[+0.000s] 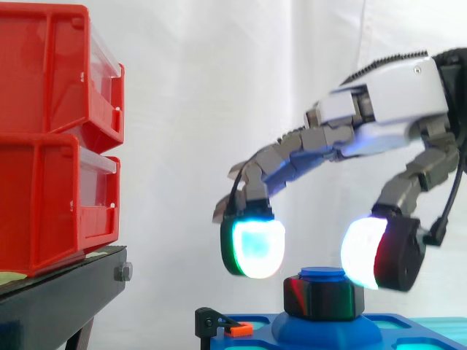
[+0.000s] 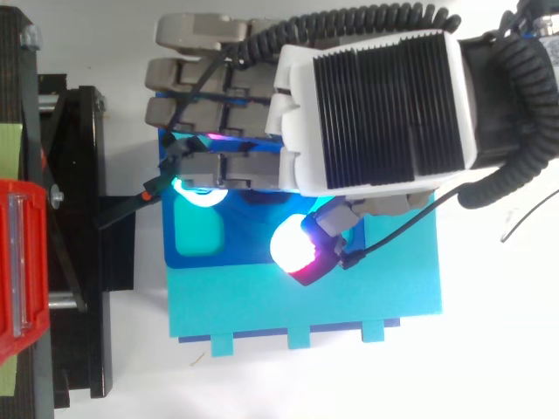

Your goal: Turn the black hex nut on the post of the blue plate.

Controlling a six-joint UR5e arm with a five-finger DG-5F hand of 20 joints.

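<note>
While the hand (image 1: pixel 394 95) hangs over the blue plate (image 2: pixel 262 301), its fingers arch wide apart and hold nothing; note a glowing pad (image 1: pixel 255 248) on either side of the black hex nut (image 1: pixel 325 295), slightly above it and not touching, probably placed to close on opposite flats; the nut sits on the post (image 1: pixel 323 273) at the plate's raised boss; side view gives you this clearance; top view gives the plate's outline, the hand crossing its edge opposite the tabs.
</note>
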